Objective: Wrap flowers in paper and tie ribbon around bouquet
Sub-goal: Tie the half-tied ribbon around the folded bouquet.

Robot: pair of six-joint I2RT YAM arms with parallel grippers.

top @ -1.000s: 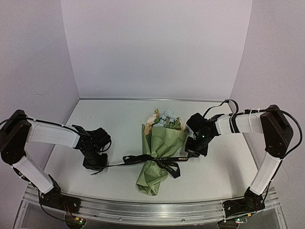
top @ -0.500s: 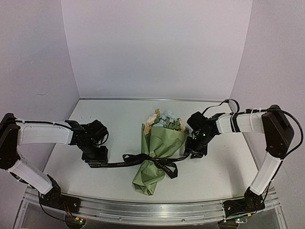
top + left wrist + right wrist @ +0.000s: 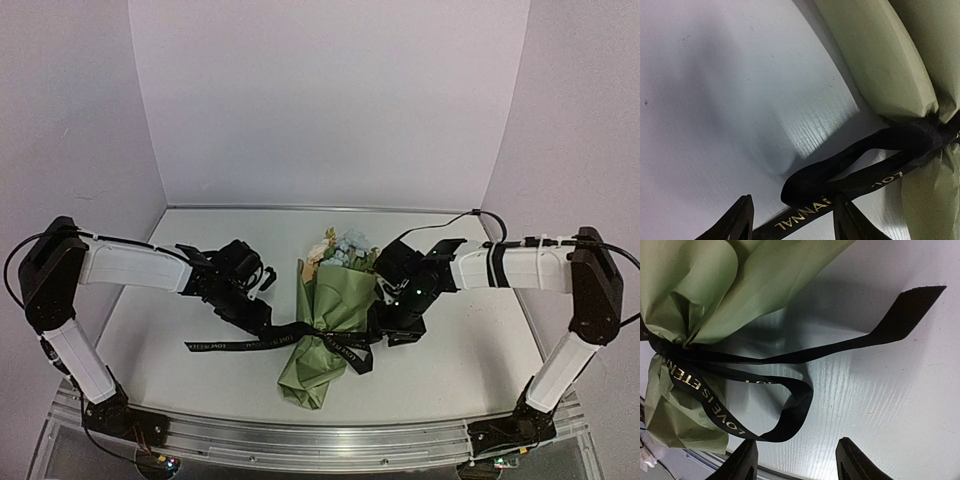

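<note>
The bouquet lies in the middle of the table: a green paper [image 3: 338,298] cone with cream and pale blue flowers [image 3: 345,250] at its far end. The black ribbon [image 3: 240,343] is knotted round the cone's waist, with loops to the right and a long tail flat on the table to the left. My left gripper [image 3: 262,318] is open just left of the knot. The ribbon [image 3: 810,187] tail runs between its fingers [image 3: 742,220] and a loop lies ahead of them. My right gripper [image 3: 386,332] is open just right of the knot. A ribbon [image 3: 790,415] loop lies by its left finger [image 3: 742,462].
White walls close in the table [image 3: 200,240] at the back and on both sides. An aluminium rail [image 3: 300,440] runs along the near edge between the arm bases. The ribbon's right end [image 3: 912,302] curls up off the table.
Both grippers have opened and let go of the ribbon ends. Both have moved inward to the bouquet's waist. The left tail now lies slack on the table.
</note>
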